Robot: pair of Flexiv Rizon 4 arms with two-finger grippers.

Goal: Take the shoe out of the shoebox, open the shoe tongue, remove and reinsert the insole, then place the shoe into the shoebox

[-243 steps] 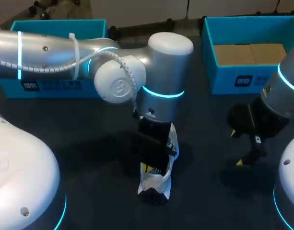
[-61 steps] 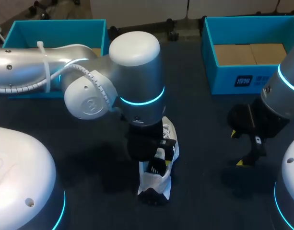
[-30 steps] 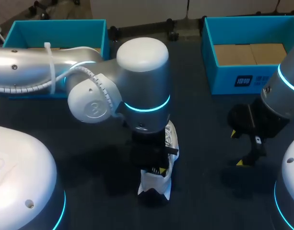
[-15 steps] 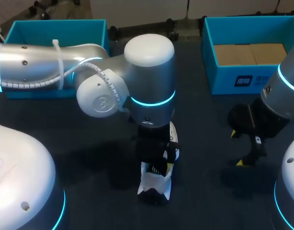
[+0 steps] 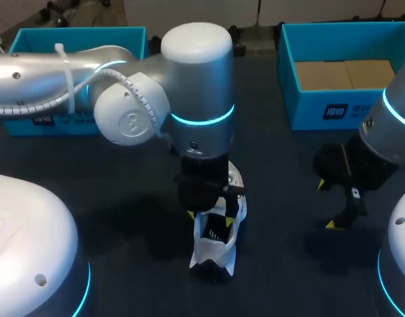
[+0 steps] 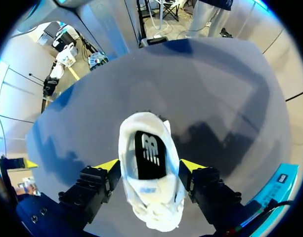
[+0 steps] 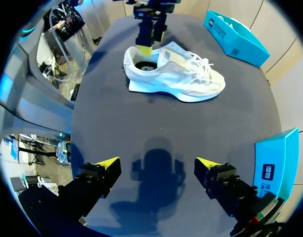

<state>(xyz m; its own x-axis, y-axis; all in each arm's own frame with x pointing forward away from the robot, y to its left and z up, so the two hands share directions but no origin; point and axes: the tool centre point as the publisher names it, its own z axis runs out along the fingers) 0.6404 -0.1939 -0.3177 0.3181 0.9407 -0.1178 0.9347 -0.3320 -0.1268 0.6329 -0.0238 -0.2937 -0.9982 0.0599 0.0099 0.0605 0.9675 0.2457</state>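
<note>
Shoe (image 6: 152, 207), white with flat black insole (image 6: 150, 155), sits beneath spread-fingered left gripper (image 6: 150, 165); right gripper (image 7: 157, 163) gapes too.

The left arm (image 5: 30, 82) is presenting a brushed silver tube link, with a white ribbed cable (image 5: 126, 77) running along it and a white zip tie (image 5: 62, 63) cinching that cable down. A white round joint cap (image 5: 126, 122) is carrying an embossed mark. A white dome (image 5: 195, 43) is topping the grey wrist column, where a cyan light ring (image 5: 202, 120) is glowing. The right arm (image 5: 395, 135) is showing grey casing, a cyan ring and a black wrist block (image 5: 351, 170). The left pincer (image 6: 150, 165) and right pincer (image 7: 155, 162) are bearing black blocky fingers (image 7: 94, 180) with screws and yellow wedge tips. Two white rounded bases (image 5: 30, 257) are glowing cyan at their rims.
</note>
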